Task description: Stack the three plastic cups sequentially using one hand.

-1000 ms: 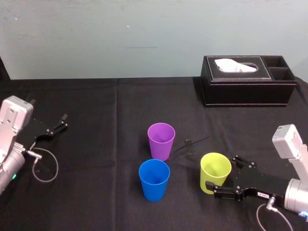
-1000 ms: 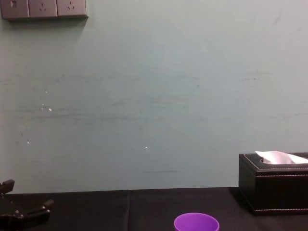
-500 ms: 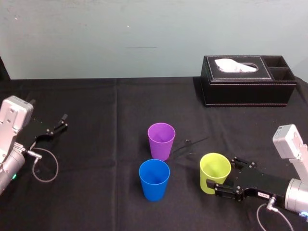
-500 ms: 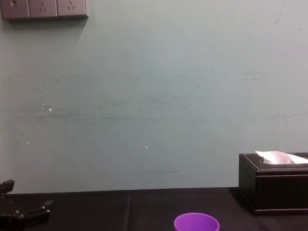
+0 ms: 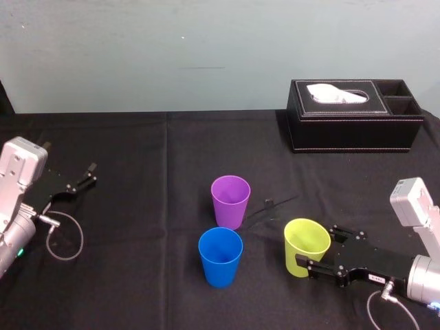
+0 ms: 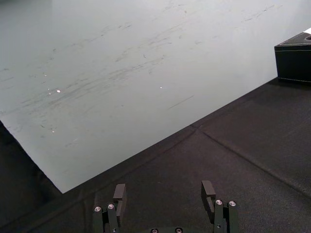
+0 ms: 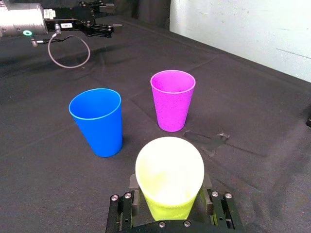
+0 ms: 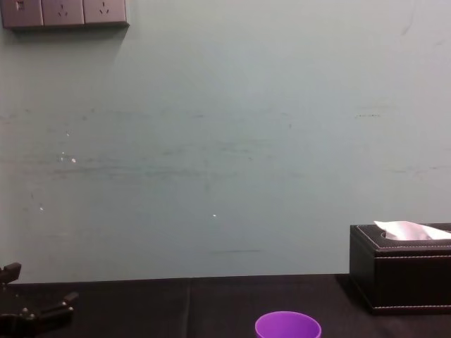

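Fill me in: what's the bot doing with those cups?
The right gripper is closed on the yellow-green cup, gripping its lower half with the cup tipped slightly. The blue cup and the purple cup stand upright and apart from each other on the robot's left of it. Nothing is stacked yet. The left gripper sits open and idle far out on the left.

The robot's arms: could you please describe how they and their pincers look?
The left arm and right arm are silver-grey, each with a boxy white wrist block and a thin grey cable. The left pincer and right pincer are flat and black with screws; the right carries a small white label.
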